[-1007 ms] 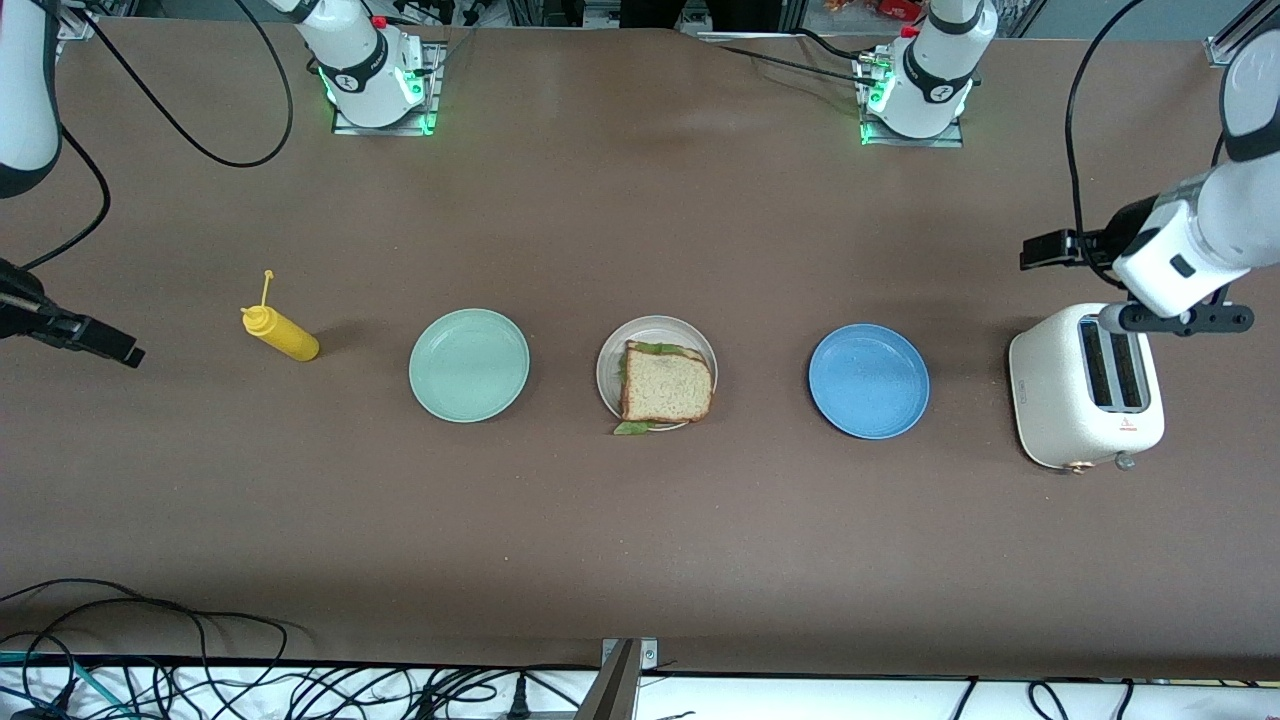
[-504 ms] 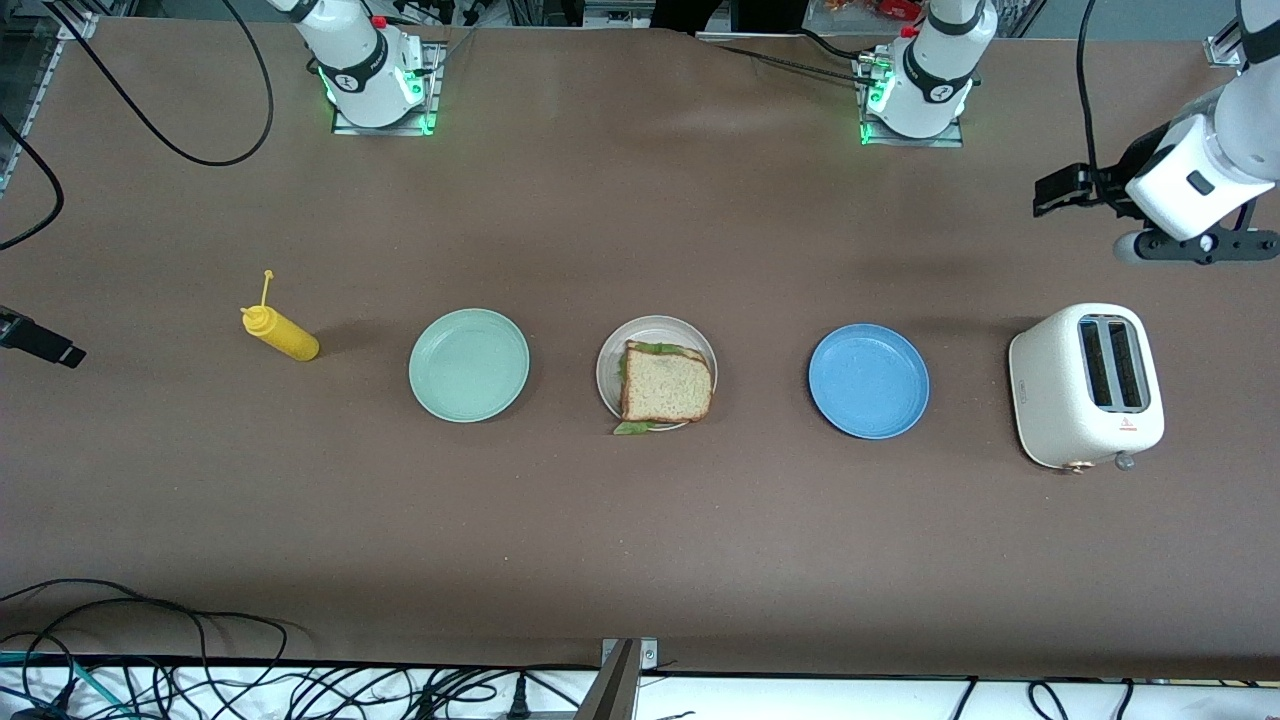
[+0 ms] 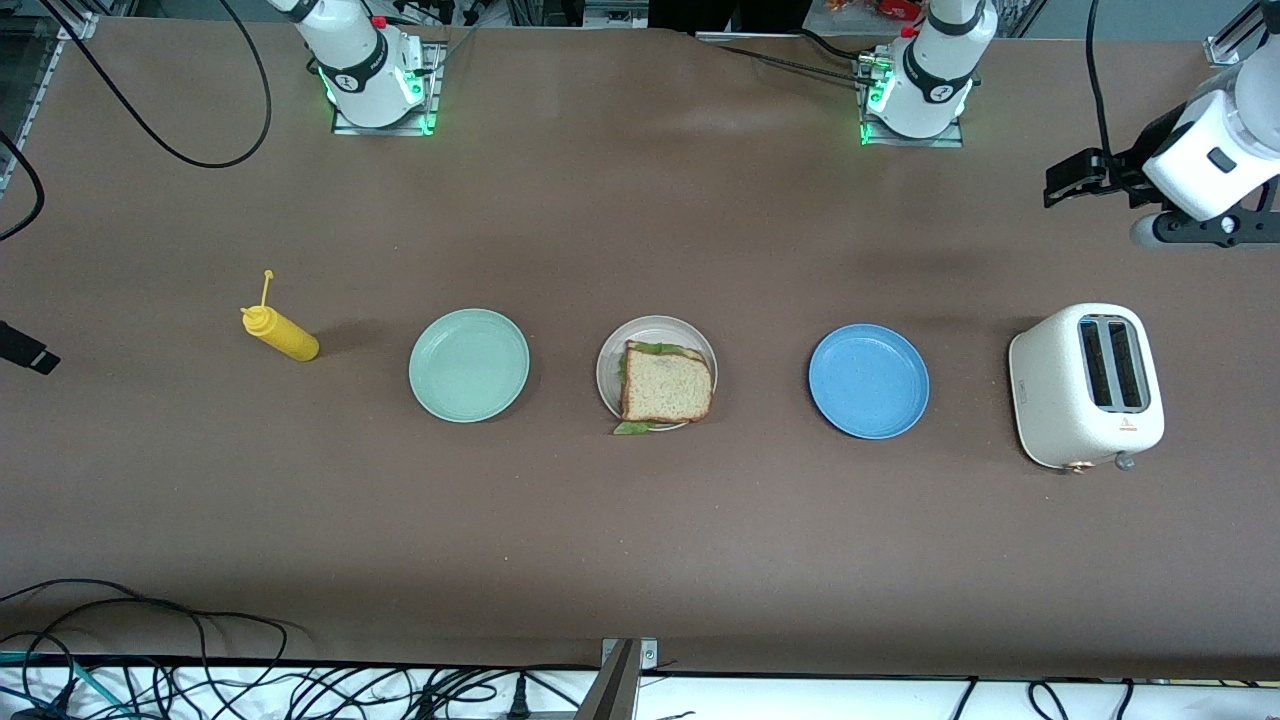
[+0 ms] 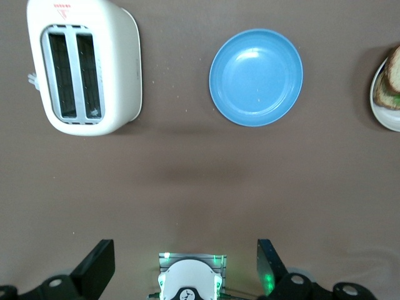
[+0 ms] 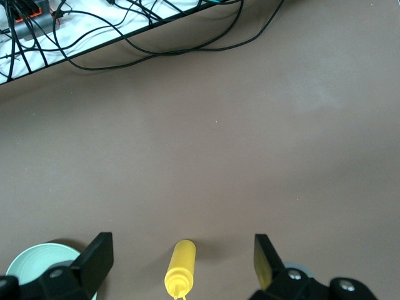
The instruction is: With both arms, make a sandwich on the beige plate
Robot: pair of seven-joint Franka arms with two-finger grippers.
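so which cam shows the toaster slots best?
Left wrist view: the toaster is cut by the top edge, both slots seen straight down. Front view shows it smaller, at the left arm's end of the table. Right wrist view misses it.

right gripper [image 3: 22,347]: only a black tip shows at the front view's edge
sandwich [image 4: 391,78]: cut by the left wrist view's edge
beige plate [image 4: 382,106]: mostly out of that view
mint-green plate [image 5: 39,257]: partly hidden by a finger [image 5: 95,257], cut by the right wrist view's edge

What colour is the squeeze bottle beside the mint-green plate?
Yellow; the squeeze bottle shows best in the front view.
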